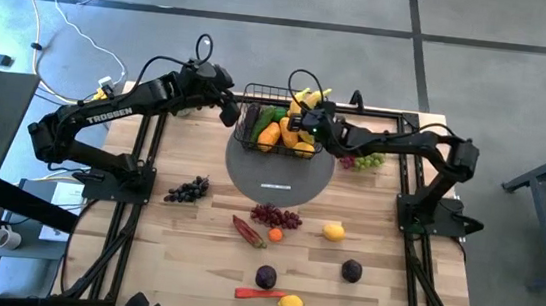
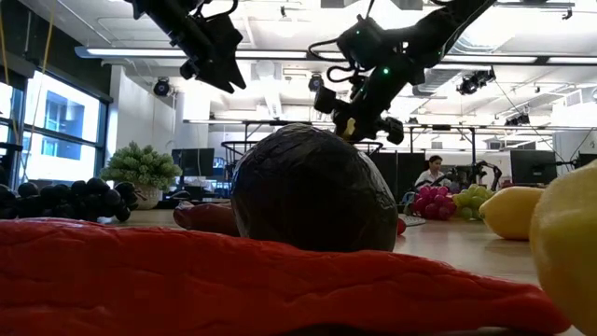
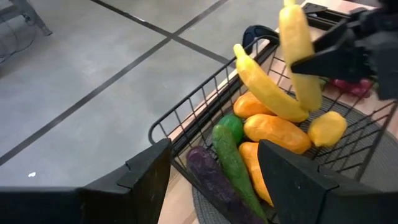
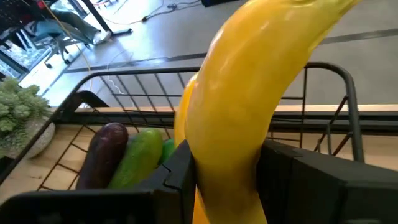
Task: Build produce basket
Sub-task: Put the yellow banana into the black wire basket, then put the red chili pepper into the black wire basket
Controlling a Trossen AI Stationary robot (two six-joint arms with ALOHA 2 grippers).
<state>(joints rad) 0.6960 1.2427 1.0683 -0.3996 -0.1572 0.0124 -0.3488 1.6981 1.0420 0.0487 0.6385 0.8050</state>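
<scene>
The black wire basket (image 1: 254, 136) stands on a grey disc (image 1: 281, 179) at the table's far side. It holds an eggplant (image 3: 208, 177), a cucumber (image 3: 233, 162), orange fruits (image 3: 277, 134), a banana and a lemon (image 3: 328, 127). My right gripper (image 1: 308, 122) hovers over the basket, shut on another yellow banana (image 3: 273, 87). My left gripper (image 1: 229, 109) is open and empty, in the air by the basket's left rim. In the left wrist view its fingers (image 3: 155, 171) frame the basket's contents. My right gripper pinches the held banana at its middle (image 4: 231, 124) between the two fingers (image 4: 292, 171), which lie across it. It comes from the table's right side, slanting down. The held banana hangs over the basket's fruits. Whether its lower end (image 3: 301, 112) touches those fruits I cannot tell.
Loose produce lies on the table nearer to me: dark grapes (image 1: 186, 190), red grapes (image 1: 276, 216), a chilli (image 1: 248, 231), lemons (image 1: 334, 231), plums (image 1: 266, 276) and a red chilli (image 1: 257, 294). Red and green grapes (image 1: 363, 162) lie right of the basket. A leafy bunch (image 2: 142, 168) stands far left.
</scene>
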